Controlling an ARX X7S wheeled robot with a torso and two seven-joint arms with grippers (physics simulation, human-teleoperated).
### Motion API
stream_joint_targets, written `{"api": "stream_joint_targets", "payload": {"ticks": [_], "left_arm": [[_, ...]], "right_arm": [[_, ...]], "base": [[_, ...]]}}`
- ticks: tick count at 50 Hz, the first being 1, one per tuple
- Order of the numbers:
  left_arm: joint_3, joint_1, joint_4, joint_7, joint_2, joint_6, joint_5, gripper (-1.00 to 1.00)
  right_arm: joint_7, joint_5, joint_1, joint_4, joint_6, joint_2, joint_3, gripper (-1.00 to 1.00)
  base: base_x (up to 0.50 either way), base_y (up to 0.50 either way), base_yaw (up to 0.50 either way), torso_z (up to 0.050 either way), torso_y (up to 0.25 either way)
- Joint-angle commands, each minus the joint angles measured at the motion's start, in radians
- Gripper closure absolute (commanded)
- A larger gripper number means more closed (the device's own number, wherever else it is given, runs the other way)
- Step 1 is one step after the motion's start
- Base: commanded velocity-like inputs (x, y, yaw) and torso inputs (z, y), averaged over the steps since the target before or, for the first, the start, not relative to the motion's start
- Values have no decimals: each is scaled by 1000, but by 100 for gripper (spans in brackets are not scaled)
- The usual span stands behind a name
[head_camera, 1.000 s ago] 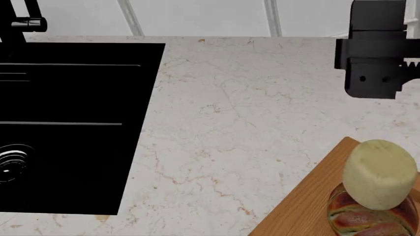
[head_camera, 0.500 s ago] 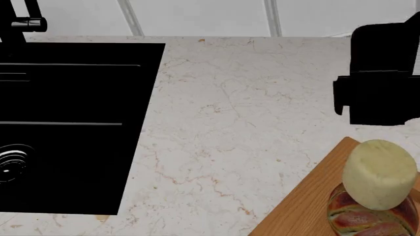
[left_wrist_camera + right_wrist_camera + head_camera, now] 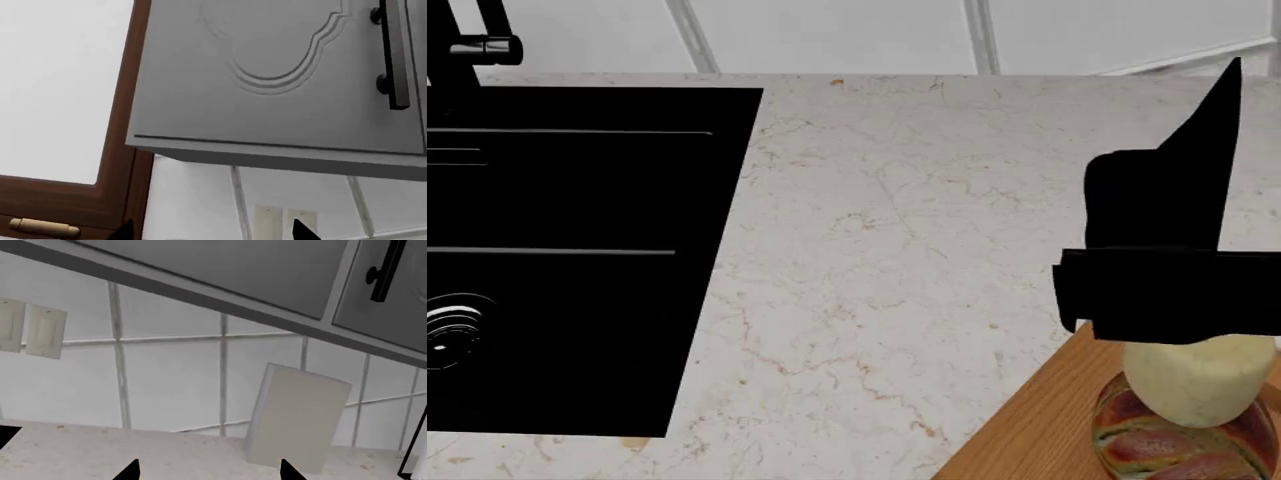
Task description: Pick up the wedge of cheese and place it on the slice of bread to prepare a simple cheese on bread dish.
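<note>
The placing step appears done: the wedge of cheese (image 3: 1198,388) is seen resting on the slice of bread (image 3: 1174,446), on the wooden board (image 3: 1044,410) on the counter (image 3: 934,250). Clearing the arm away is likely called for next. The right gripper (image 3: 207,471) points at the wall, its fingers (image 3: 128,471) spread and empty, away from the cheese.
</note>
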Motion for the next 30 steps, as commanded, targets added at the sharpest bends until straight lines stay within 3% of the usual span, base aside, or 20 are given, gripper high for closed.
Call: {"api": "stream_joint_targets", "payload": {"ticks": [1,3,6,14,17,19,21,30], "left_arm": [[-95,-172,138,-254,-151,-25,-496,-100],[-103,-181,134,-267,-167,-7,-523,-100],[-129,-134,160,-122,-70,-76,-327,-100],[-176,-142,191,-39,-45,-60,-261,-100],[-113,-58,191,17,-110,106,-138,-100],[-3,36,191,34,-174,272,-1,-100],[41,77,191,9,-238,379,18,-100],[93,114,189,-12,-287,471,52,-100]], "right_arm": [[0,-25,2,-54,60,-13,115,-100],[0,-4,2,-55,59,-10,138,-100],[0,-4,2,-59,84,-18,176,-100],[1,55,2,-37,219,-57,377,-100],[1,76,2,-37,239,-59,432,-100],[1,88,2,-55,236,-73,445,-100],[1,96,2,-54,245,-78,464,-100],[1,91,2,-71,235,-58,472,-100]], "base": [[0,0,0,0,0],[0,0,0,0,0],[0,0,0,0,0],[0,0,0,0,0],[0,0,0,0,0],[0,0,0,0,0],[0,0,0,0,0],[0,0,0,0,0]]}}
